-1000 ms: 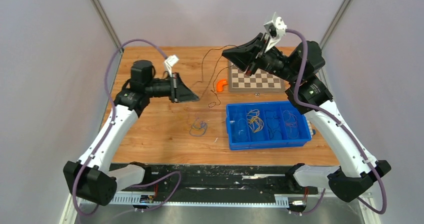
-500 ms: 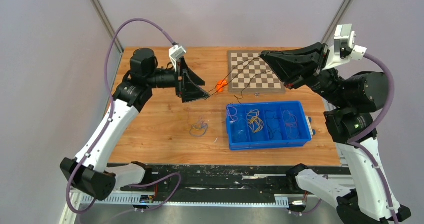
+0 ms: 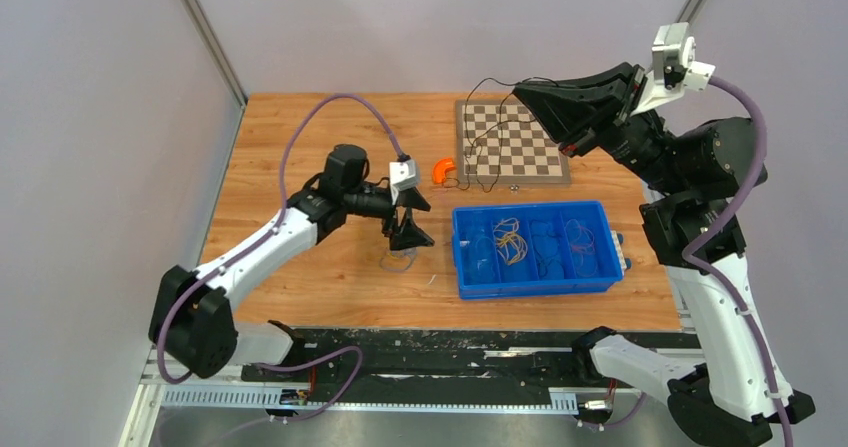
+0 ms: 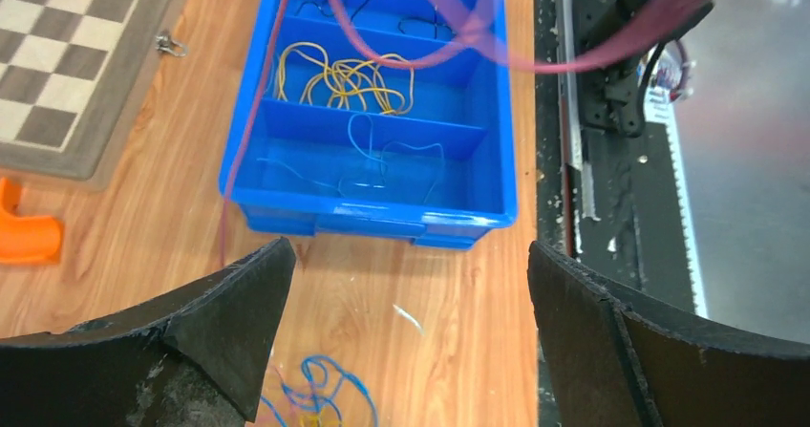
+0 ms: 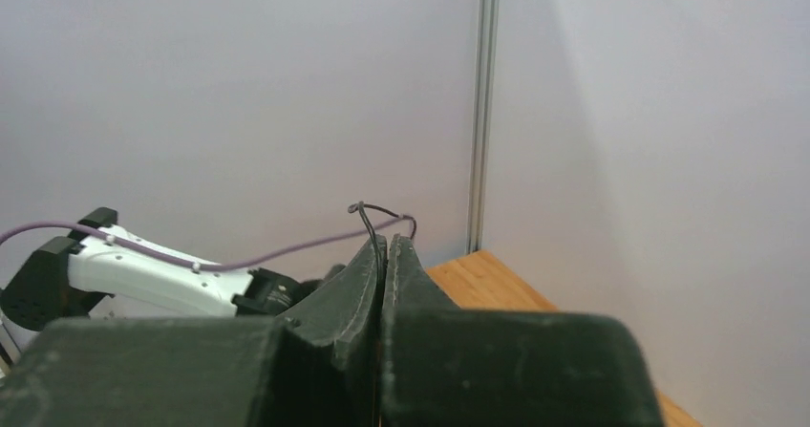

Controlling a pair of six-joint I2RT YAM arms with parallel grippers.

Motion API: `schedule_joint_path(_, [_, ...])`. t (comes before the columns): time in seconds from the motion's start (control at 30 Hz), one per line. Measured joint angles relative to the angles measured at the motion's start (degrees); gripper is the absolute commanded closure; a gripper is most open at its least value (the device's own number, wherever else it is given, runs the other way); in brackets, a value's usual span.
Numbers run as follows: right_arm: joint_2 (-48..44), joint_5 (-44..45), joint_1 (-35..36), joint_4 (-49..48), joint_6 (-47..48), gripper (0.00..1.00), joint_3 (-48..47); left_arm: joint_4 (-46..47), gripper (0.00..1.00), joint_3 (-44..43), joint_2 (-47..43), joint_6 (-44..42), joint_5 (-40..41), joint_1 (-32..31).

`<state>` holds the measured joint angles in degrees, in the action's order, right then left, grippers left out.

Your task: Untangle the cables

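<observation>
Over chessboard (image 3: 520, 152), my right gripper (image 5: 385, 241) pinches black cable (image 5: 390, 210) aloft. My left gripper (image 4: 409, 255) hangs, jaws spread, above small tangle (image 4: 320, 394) beside blue bin (image 3: 530, 279) of cables (image 4: 346, 75). Orange piece (image 3: 441, 170) near board. Wooden table (image 3: 300, 137), grey walls (image 3: 100, 117).

The left arm (image 3: 255, 255) reaches low and forward from its base, the wrist bent so that the left hand (image 3: 410, 237) points nearly level, toward the right, its two fingers spread wide apart with nothing between them. The right arm (image 3: 715, 297) stands tall, elbow high, forearm angled leftward. The right hand (image 3: 522, 89) is held well up, fingers pressed tight together (a thin black cable (image 5: 380, 209) pinched at their tips).
</observation>
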<state>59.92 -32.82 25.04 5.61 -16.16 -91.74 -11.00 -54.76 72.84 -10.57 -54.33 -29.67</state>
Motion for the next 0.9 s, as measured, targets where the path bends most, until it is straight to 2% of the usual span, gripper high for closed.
schedule_joint_path(0.03, [-0.2,0.2,0.0,0.0,0.0,1.00,-0.4,0.8,0.08,0.0,1.8,-1.0,0.4,-0.8])
schedule_joint_path(0.07, [-0.4,0.5,0.0,-0.1,0.0,1.00,-0.8,1.9,0.24,0.0,3.7,-2.3,0.7,-1.8])
schedule_joint_path(0.1, [-0.5,0.7,0.0,-0.1,0.0,1.00,-1.0,2.8,0.32,0.0,5.2,-3.0,1.2,-2.8])
schedule_joint_path(0.13, [-0.9,1.0,0.0,-0.1,0.0,1.00,-1.1,3.7,0.51,0.0,6.6,-3.7,1.6,-4.0])
schedule_joint_path(0.17, [-1.1,1.3,0.0,-0.1,0.2,1.00,-1.2,4.2,0.61,-0.1,7.8,-3.9,2.3,-4.7])
schedule_joint_path(0.2, [-1.3,1.7,0.0,-0.1,0.3,1.00,-1.4,4.4,0.80,-0.2,9.0,-4.0,3.0,-5.2])
schedule_joint_path(0.27, [-1.6,3.0,0.0,0.1,1.0,1.00,-1.8,3.6,0.98,-0.5,11.2,-5.4,4.6,-5.6])
schedule_joint_path(0.37, [-2.1,5.2,0.0,1.1,2.5,1.00,-2.8,2.2,1.00,0.5,11.5,-5.9,6.1,-2.7])
schedule_joint_path(0.5, [-2.8,8.7,0.0,2.4,5.1,1.00,-4.9,-1.1,1.00,3.9,7.4,-7.5,8.7,5.7])
schedule_joint_path(0.53, [-3.0,9.6,0.0,2.7,5.9,1.00,-5.5,-2.4,0.99,4.6,6.1,-8.3,9.5,8.2])
schedule_joint_path(0.57, [-3.2,10.3,0.0,2.8,6.5,1.00,-5.9,-4.2,0.72,5.0,5.0,-9.7,9.7,11.1])
schedule_joint_path(0.6, [-3.4,10.7,0.0,3.0,7.0,1.00,-6.3,-5.9,0.53,5.1,3.9,-11.8,9.7,13.5])
schedule_joint_path(0.63, [-3.7,10.9,0.0,3.1,7.3,1.00,-6.3,-7.2,0.14,5.1,3.2,-13.9,9.6,15.4])
schedule_joint_path(0.7, [-4.3,10.6,0.0,3.4,7.5,1.00,-6.3,-9.7,0.02,5.2,0.8,-17.3,8.3,17.7])
schedule_joint_path(0.8, [-4.6,9.6,0.0,3.5,7.5,1.00,-6.1,-7.5,0.00,6.5,-4.5,-17.7,6.4,15.6])
schedule_joint_path(0.9, [-4.2,9.0,0.0,3.9,7.3,1.00,-5.4,-3.0,0.00,6.4,-7.1,-18.1,6.1,7.9])
